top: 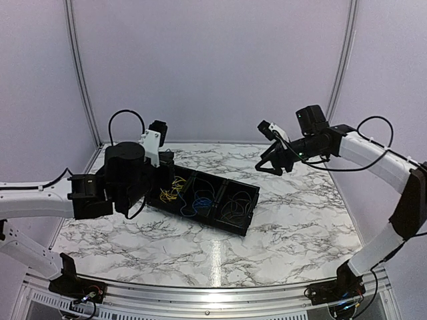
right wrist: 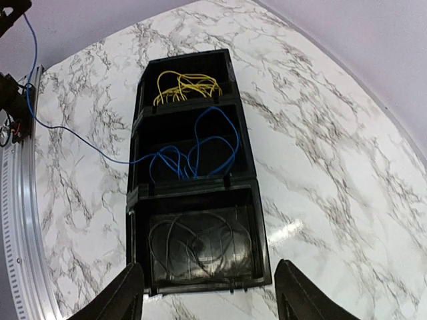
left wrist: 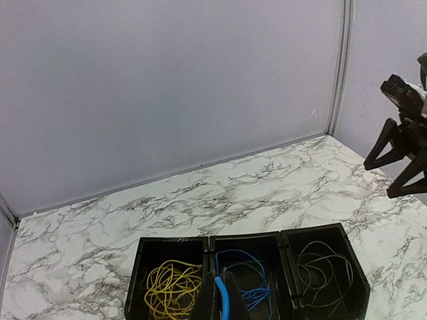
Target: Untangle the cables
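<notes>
A black three-compartment tray holds the cables. Yellow cables lie in its left bin, blue cables in the middle, thin grey ones on the right. My left gripper is raised over the tray's near-left side, shut on a blue cable. That strand trails from the middle bin out over the table. My right gripper hangs high above the grey bin, open with nothing between its fingers. In the top view it is at the back right.
The tray lies diagonally on the marble table. A metal rail runs along the near edge. Purple walls close in the back and sides. Thick black cables loop off both arms.
</notes>
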{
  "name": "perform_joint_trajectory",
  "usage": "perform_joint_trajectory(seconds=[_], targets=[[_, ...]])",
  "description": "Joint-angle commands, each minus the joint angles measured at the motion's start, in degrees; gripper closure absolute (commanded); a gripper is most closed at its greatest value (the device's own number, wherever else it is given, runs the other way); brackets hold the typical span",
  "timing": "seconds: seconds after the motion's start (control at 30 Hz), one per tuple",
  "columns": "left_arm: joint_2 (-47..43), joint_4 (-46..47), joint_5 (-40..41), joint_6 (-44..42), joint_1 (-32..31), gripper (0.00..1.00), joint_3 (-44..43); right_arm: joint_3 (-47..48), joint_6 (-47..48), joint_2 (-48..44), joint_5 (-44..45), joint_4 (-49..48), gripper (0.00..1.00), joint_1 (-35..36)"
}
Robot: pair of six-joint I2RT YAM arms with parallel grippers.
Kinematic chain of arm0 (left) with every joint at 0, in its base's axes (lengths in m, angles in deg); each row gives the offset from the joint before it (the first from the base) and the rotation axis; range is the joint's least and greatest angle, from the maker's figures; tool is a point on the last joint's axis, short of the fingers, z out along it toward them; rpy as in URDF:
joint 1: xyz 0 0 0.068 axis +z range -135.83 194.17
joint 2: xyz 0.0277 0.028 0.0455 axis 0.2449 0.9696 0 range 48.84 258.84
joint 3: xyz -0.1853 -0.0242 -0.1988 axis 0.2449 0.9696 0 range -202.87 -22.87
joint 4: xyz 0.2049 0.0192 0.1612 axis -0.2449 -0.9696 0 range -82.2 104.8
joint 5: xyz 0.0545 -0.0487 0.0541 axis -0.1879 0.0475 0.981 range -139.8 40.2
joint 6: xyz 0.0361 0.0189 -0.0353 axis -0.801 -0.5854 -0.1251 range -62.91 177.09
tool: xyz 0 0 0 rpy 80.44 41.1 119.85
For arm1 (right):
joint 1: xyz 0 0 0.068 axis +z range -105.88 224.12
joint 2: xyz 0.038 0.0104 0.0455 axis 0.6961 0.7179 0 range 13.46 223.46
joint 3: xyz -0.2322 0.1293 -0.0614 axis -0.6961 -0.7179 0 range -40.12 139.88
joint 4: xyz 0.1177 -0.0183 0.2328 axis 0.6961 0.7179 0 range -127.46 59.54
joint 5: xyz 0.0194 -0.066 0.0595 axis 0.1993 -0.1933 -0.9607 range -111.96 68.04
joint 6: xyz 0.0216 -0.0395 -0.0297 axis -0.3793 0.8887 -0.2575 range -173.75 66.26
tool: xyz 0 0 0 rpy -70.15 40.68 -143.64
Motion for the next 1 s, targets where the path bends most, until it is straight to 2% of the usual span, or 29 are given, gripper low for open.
perform_joint_trajectory(seconds=[0.0, 0.23, 0.3, 0.4, 0.5, 0.7, 0.83, 0.97], targets=[[6.9, 2.0, -6.5, -3.2, 3.0, 1.00, -7.8, -11.8, 0.9, -10.0, -0.8, -6.3, 0.33, -3.1], [21.9, 2.9, -15.9, -6.0, 10.2, 1.00, -20.7, -31.3, 0.3, -34.8, 5.4, -17.7, 0.10, -10.7], [26.0, 3.0, -18.1, -6.3, 11.9, 1.00, -24.6, -35.5, 0.4, -40.2, 5.5, -19.4, 0.07, -11.6], [32.3, 3.0, -20.5, -6.3, 14.6, 1.00, -28.8, -41.3, -1.1, -46.6, 0.9, -22.9, 0.05, -15.5], [39.9, 3.1, -23.1, -6.3, 17.3, 1.00, -33.1, -44.2, -1.4, -49.3, -4.2, -24.3, 0.07, -20.6], [48.2, 3.1, -28.8, -3.8, 18.4, 1.00, -37.2, -44.8, -0.9, -51.7, -5.6, -24.4, 0.08, -23.6], [48.7, 3.1, -30.4, -1.1, 18.4, 1.00, -35.4, -44.8, -0.5, -52.2, -6.0, -24.3, 0.09, -23.6], [45.3, 3.1, -31.4, 1.3, 18.2, 1.00, -29.6, -44.9, 0.0, -52.0, -6.2, -24.2, 0.09, -23.6]])
